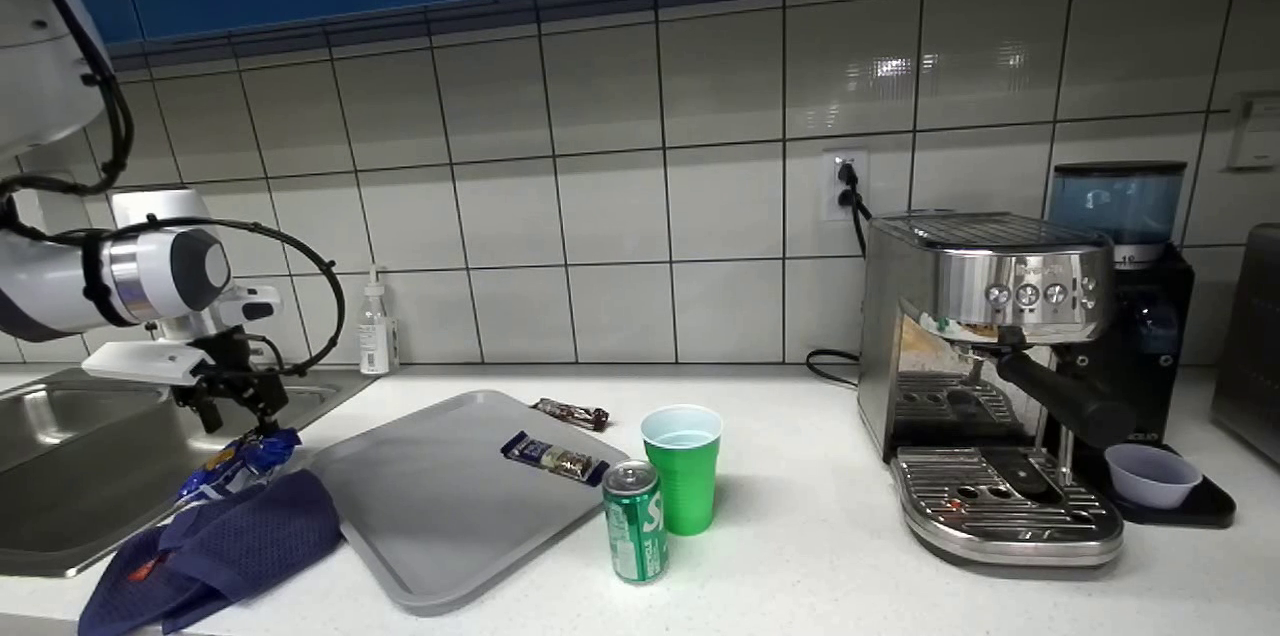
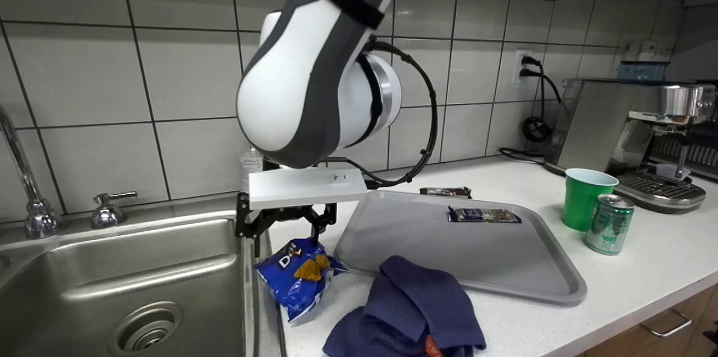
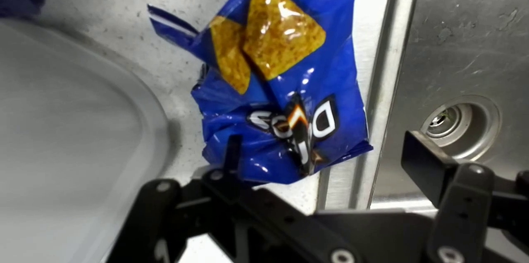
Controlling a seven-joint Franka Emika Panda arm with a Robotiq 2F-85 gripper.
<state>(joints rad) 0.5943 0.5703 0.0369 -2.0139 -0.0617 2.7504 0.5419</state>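
Chip bag [image 3: 285, 89]: glossy, crinkled plastic film | towel [image 2: 412, 309]: matt, textured cloth | tray [image 2: 460, 250]: smooth, low-sheen plastic | can [image 1: 636, 526]: shiny metal | cup [image 1: 690, 476]: smooth plastic | sink [image 2: 168, 245]: satin metal, scuffed | espresso machine [image 1: 965, 276]: polished metal | wall tiles [image 1: 720, 86]: glossy glaze | gripper [image 3: 322, 147]: matt

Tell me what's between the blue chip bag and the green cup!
A gray tray, with a wrapped snack bar on it, lies between the chip bag and the cup. Both exterior views show that.

the white and dark-grey, smooth-shelled robot arm [image 2: 291, 87] bends downward; its black, two-fingered gripper [image 2: 286, 242] points down, fingers [image 3: 425, 170] spread wide apart.
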